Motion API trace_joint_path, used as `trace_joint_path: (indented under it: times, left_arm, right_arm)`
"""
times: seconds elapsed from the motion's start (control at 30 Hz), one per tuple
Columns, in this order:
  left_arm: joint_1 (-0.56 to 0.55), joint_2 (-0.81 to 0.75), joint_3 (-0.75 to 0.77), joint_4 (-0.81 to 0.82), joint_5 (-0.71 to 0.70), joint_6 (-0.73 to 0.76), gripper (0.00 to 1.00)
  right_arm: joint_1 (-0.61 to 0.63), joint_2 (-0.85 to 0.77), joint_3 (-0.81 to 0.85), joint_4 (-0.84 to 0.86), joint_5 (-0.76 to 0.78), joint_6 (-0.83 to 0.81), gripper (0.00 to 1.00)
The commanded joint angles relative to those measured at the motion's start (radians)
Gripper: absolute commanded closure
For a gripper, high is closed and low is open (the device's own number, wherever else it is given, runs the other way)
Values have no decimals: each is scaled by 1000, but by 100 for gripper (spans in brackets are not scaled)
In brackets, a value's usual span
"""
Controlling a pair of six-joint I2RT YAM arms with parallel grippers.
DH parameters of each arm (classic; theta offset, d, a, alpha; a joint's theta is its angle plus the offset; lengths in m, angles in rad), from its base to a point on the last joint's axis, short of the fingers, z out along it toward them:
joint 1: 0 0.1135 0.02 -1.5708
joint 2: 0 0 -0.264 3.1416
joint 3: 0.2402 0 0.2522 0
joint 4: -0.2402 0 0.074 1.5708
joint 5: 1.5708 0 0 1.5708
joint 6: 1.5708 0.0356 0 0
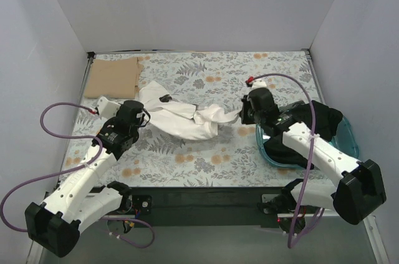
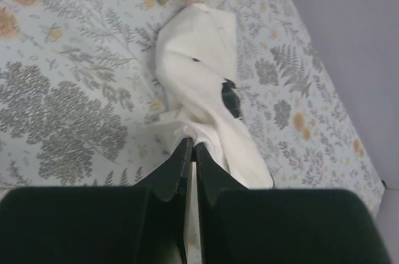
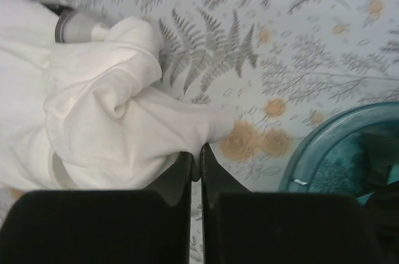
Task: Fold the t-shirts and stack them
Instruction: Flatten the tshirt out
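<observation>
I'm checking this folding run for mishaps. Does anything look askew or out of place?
Yes. The white t-shirt lies twisted and bunched like a rope, not flat. It is pinched at one end by the left end effector and at the other by the right end effector. The flat piece of tan cardboard in the far left corner looks neat.

The counter has a pale cover printed with grey fern leaves and small orange flowers. Along its near edge runs 1 black strip. On the right side of the counter stands 1 teal, half-transparent basin, partly hidden; its curved rim also shows in the right wrist view. Plain white walls close the counter on 3 sides.
</observation>
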Motion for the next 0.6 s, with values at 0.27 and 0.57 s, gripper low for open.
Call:
trace_joint_path:
  times: [0.27,0.57]
  left_arm:
    - [13,164,478,159,-84,265,100]
    - [11,76,739,255,-31,489,100]
  right_arm:
    - [-366,-26,430,42,-314,-165,99]
    - [-371,-144,651,-4,-327,-270,99]
